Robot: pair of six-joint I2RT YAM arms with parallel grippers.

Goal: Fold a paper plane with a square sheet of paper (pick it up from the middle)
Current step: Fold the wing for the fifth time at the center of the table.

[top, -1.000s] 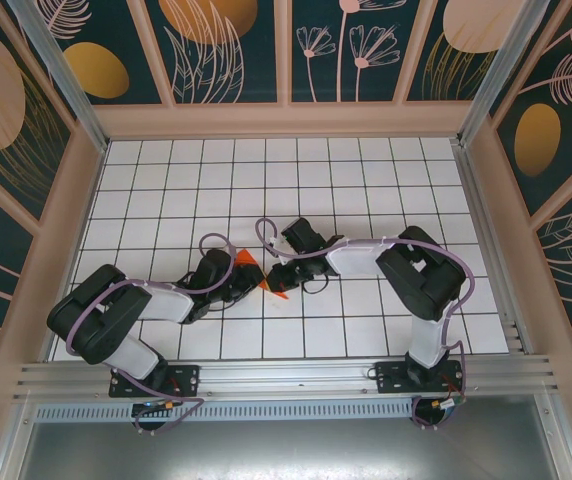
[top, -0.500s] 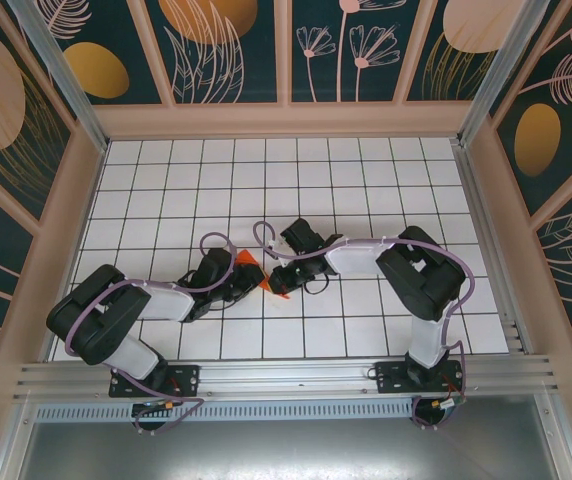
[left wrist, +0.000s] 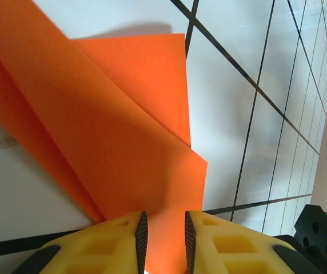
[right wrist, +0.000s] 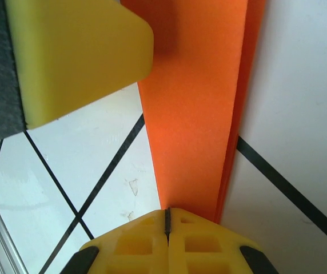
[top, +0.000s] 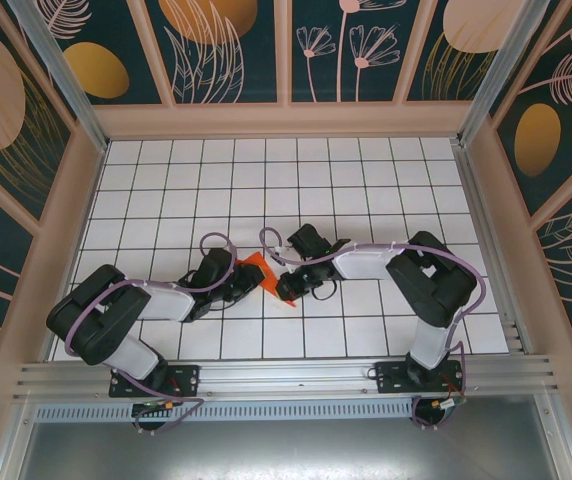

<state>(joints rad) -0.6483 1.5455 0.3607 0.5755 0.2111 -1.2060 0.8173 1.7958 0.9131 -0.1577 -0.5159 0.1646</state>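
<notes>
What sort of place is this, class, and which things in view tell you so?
Most likely an enclosed robot test cell, not a home or a workshop. A white gridded table is walled by leaf-patterned panels, two arms are bolted to an aluminium rail at its near edge, and both work one orange paper sheet.

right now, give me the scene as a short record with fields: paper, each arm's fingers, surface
paper: orange-red sheet, folded into overlapping layers, between the two arms near the middle of the table
left fingers: yellow pads apart by a narrow gap, the paper's edge running between them
right fingers: pads pressed shut, at the end of the folded paper strip
surface: white table with a black grid
stage: creased paper, not yet a narrow pointed dart
</notes>
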